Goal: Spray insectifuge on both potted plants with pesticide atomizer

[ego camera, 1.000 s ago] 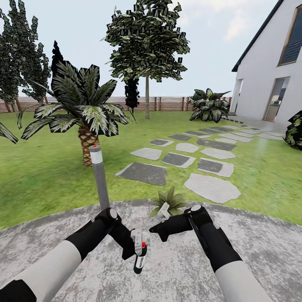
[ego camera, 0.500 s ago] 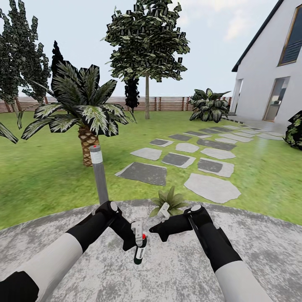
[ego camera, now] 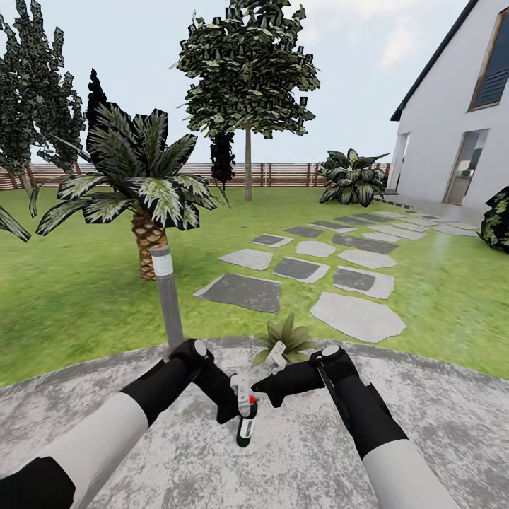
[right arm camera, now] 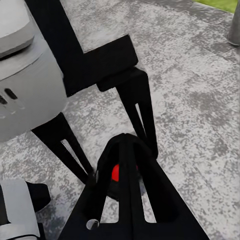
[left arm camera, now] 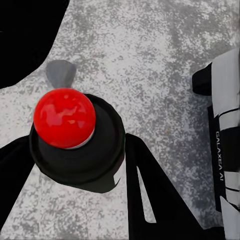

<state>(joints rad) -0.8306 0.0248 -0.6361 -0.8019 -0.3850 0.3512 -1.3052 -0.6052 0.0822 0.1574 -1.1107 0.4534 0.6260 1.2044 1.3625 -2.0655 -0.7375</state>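
Clamped in the left gripper (ego camera: 244, 403): pesticide atomizer (ego camera: 246, 423), long axis near upright, red-dotted head up, above the patio (ego camera: 424, 452) near its far edge. Shifted rightward since earlier, closer to the right gripper (ego camera: 263, 389), its state unclear. Both arms bent inward toward the potted plant (ego camera: 286, 341).

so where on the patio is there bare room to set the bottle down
Bare patio lies wide to the right of the right arm, and more to the left of the left arm. The strip between the arms is tight: the left gripper holds the spray bottle there. Ahead, the potted plant and grey post crowd the patio's edge.
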